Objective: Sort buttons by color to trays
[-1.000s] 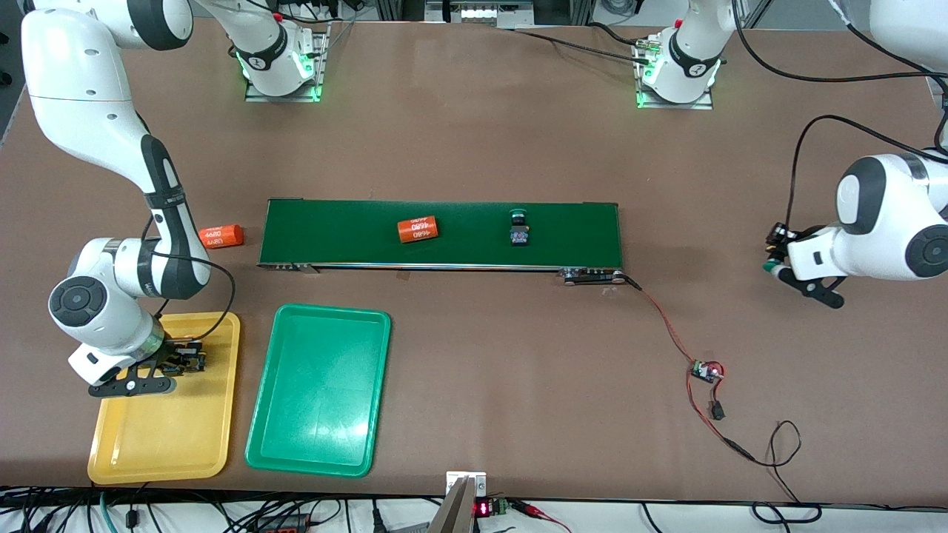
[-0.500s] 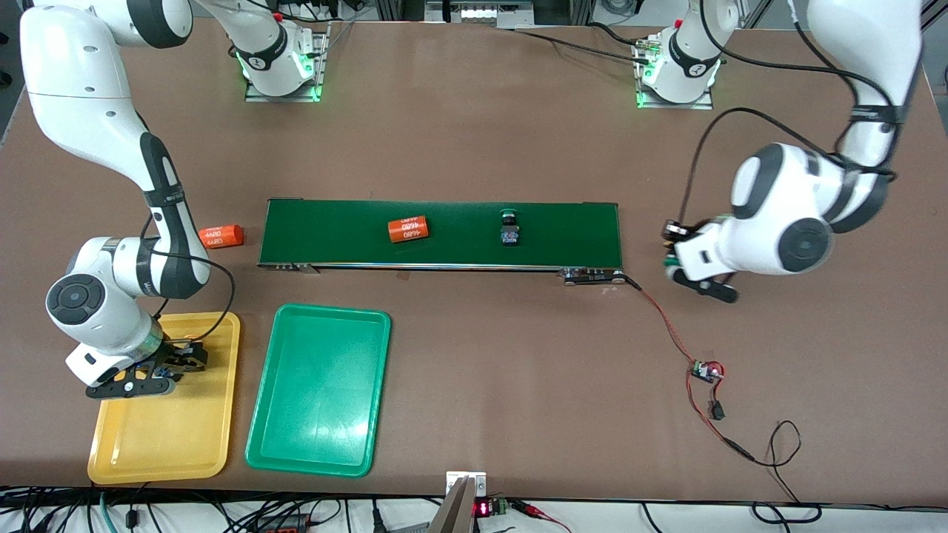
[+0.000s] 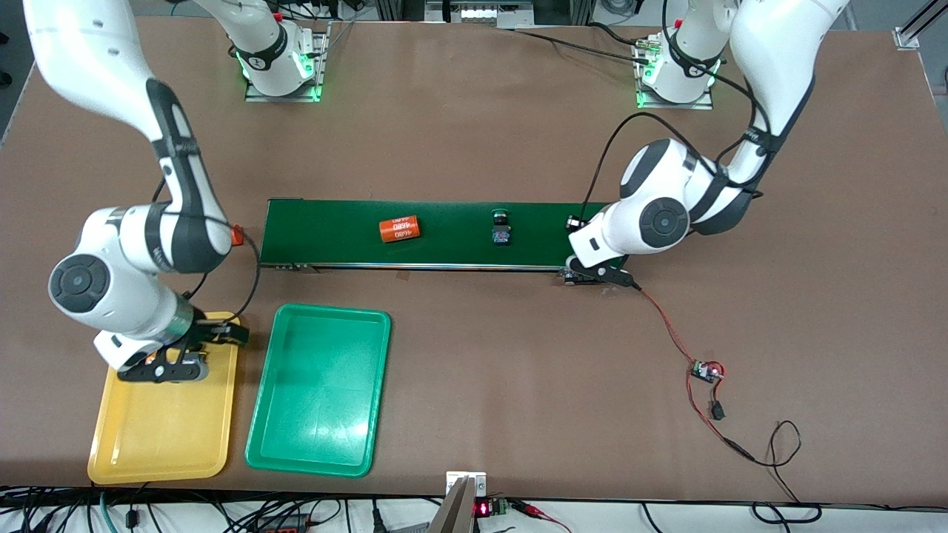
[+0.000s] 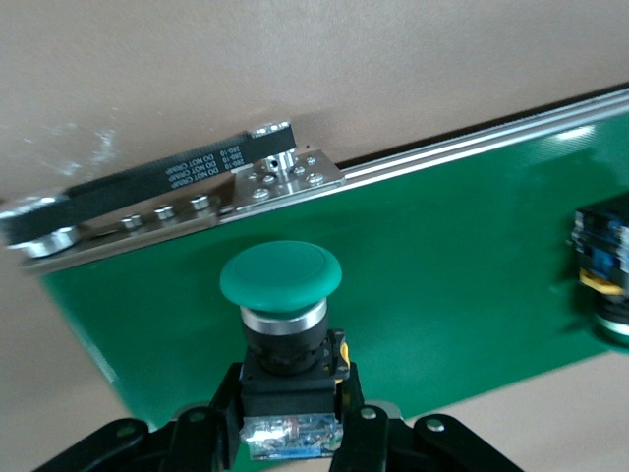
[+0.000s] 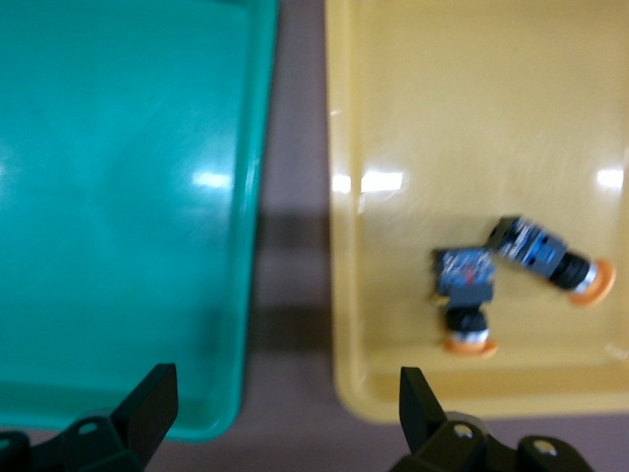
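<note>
My left gripper (image 4: 291, 425) is shut on the dark body of a green-capped button (image 4: 282, 295). It holds the button over the conveyor belt's (image 4: 442, 265) end toward the left arm; in the front view this gripper (image 3: 597, 271) shows there. Another dark-bodied button (image 3: 501, 227) lies on the belt. My right gripper (image 5: 285, 403) is open and empty, over the gap between the green tray (image 5: 118, 197) and the yellow tray (image 5: 472, 118). Two orange-capped buttons (image 5: 467, 285) (image 5: 545, 258) lie side by side in the yellow tray. In the front view the right gripper (image 3: 215, 352) hides them.
An orange cylinder (image 3: 400, 229) lies on the belt (image 3: 444, 233). A second orange cylinder (image 3: 237, 235) peeks out past the right arm at the belt's end. A small circuit board (image 3: 707, 371) on red wires lies nearer the front camera, toward the left arm's end.
The left arm swung from its end of the table to the belt's end, button in its grip. The right gripper opened and shifted toward the green tray. Things on the belt slid toward the right arm.
</note>
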Tool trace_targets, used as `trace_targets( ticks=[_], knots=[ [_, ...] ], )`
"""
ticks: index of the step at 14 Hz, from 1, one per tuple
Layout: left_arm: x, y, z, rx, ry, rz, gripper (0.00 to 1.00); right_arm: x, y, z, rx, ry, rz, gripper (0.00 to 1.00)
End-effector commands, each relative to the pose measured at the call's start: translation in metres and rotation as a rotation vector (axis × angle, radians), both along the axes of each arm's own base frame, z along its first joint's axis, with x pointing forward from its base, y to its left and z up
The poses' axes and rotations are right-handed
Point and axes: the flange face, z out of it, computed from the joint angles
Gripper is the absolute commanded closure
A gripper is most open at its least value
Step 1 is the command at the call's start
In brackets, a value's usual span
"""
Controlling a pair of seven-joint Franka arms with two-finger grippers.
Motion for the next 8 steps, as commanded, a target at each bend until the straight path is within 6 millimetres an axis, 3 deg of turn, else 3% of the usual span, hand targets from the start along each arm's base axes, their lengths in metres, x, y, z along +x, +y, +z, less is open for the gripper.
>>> trace_targets(
  ticks=[1,2,5,8],
  knots=[
    [-0.004,0.006,-0.007,-0.005,0.012,0.031,0.41,-0.051,0.032,0.025,0.009,0.06,-0.075,0.0],
    [-0.005,0.007,-0.007,-0.003,0.016,0.024,0.0,-0.063,0.048,0.032,0.011,0.059,-0.08,0.0],
    [0.0,0.013,0.02,0.01,-0.001,0.023,0.0,-0.104,0.108,0.042,0.003,0.076,-0.104,0.0],
    [0.01,0.019,0.08,0.021,-0.078,0.031,0.0,-0.129,0.139,0.035,0.0,0.099,-0.103,0.0]
  ],
)
